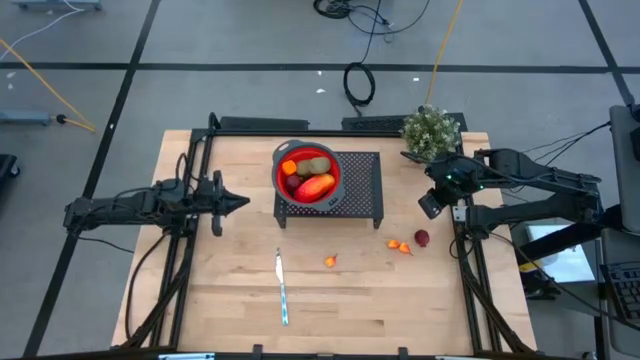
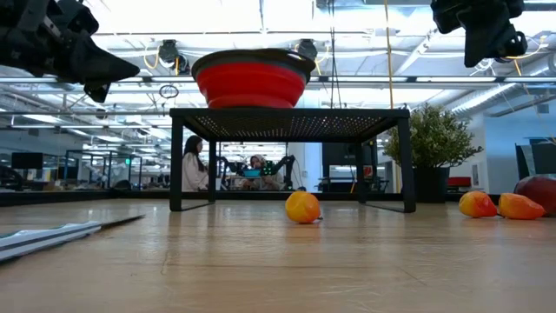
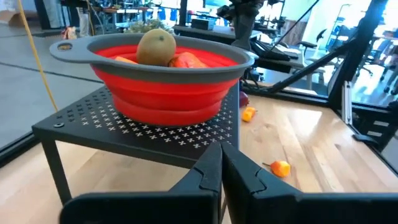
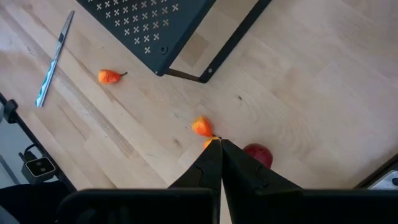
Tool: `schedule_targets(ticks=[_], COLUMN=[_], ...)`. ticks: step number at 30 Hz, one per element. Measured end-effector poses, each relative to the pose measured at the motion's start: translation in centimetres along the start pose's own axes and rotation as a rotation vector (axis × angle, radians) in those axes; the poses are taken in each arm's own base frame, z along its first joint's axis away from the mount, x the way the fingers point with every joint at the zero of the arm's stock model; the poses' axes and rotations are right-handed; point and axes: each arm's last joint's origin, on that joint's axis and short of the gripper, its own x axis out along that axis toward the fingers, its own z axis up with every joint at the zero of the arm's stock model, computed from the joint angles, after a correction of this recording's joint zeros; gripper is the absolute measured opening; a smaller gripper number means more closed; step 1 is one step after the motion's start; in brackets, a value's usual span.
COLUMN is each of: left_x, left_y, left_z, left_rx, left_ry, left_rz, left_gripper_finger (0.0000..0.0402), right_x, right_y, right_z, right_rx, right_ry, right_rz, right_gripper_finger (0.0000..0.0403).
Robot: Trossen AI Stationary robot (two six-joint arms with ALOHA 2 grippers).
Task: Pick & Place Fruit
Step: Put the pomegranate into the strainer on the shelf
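A: Pincers?
B: We list the left pincer (image 1: 243, 201) clenched, empty, level beside the rack (image 1: 360, 190); right pincer (image 1: 432, 205) clenched, raised over the desk (image 1: 230, 290).
A: Fruit?
B: Kiwi (image 1: 316, 165) and red-orange oval (image 1: 316, 186) in the bowl (image 1: 334, 168); small ones (image 1: 400, 246) on the desk.

The surface (image 1: 400, 300) is pale wood with a visible grain and a smooth, faintly satin finish. On it stands a rack (image 1: 362, 185) of matt black metal, its top sheet perforated with small cross-shaped holes. The bowl (image 3: 168, 87) looks like soft, smooth red plastic or silicone in stepped folds, with a matt grey rim. The kiwi-like fruit (image 3: 156, 47) has a dull, slightly rough brown-green skin; the small orange pieces (image 4: 202, 127) look smooth and glossy, as does the dark red piece (image 4: 258, 154). The knife (image 4: 53, 62) has a shiny metal blade. The left gripper (image 3: 221, 171) and right gripper (image 4: 217, 158) look like matt black plastic.
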Motion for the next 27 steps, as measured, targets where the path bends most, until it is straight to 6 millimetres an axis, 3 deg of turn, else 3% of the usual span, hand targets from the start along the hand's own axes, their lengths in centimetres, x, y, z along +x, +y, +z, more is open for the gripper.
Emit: schedule_targets(ticks=[17,27], left_x=[-1.8,-1.8], left_y=[-0.2,-0.1], left_z=[0.2,0.2], left_rx=[0.022,0.023], left_ry=[-0.082,-0.077], left_rz=[-0.088,-0.078], left_gripper_finger=[0.0010,0.0003], right_x=[0.0,0.0], right_y=[0.0,0.1], right_z=[0.0,-0.1], right_rx=[0.000,-0.001], right_ry=[0.000,0.043], right_rz=[0.000,0.044], right_gripper_finger=[0.0000,0.0000])
